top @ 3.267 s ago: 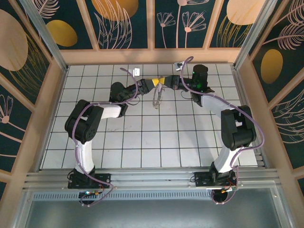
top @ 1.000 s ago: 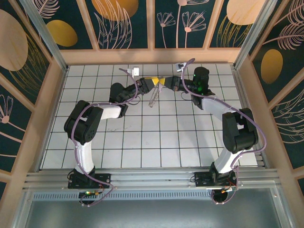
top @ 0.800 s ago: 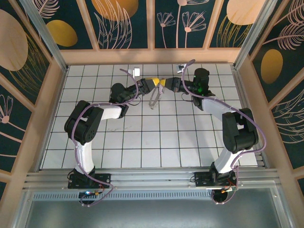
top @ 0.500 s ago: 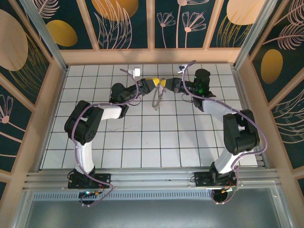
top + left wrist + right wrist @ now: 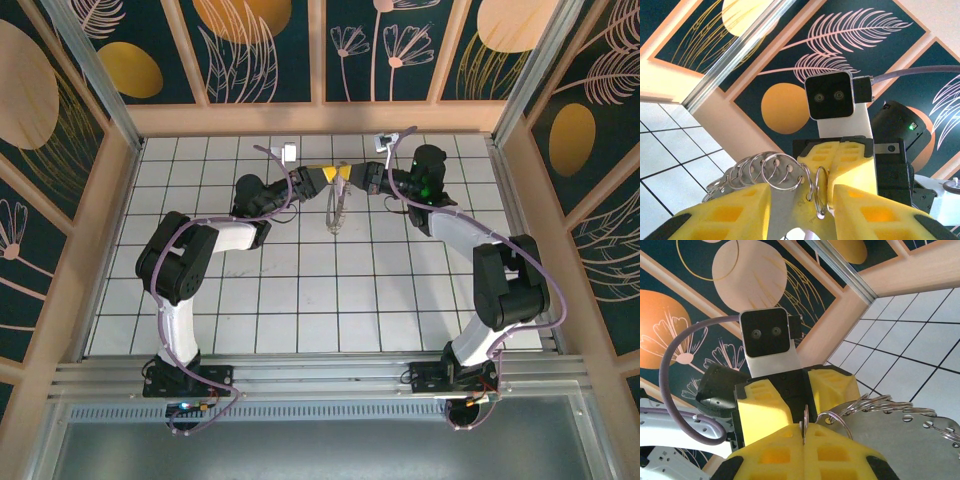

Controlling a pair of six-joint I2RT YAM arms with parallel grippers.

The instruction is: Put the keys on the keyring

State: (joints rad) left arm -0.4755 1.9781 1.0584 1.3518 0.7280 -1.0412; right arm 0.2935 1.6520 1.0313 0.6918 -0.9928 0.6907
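Steadiness is the aim, I judge: my right gripper (image 5: 804,436), lower centre, pinches a small ring (image 5: 805,419) on the keyring (image 5: 900,432); whether my left gripper (image 5: 802,194) grips, I cannot tell.

You're working in a robot lab cell: floral panels (image 5: 250,45) are walling the grid table (image 5: 300,300) from 9 to 3 o'clock; an aluminium rail (image 5: 320,378) is carrying the arms (image 5: 175,262) at 6.
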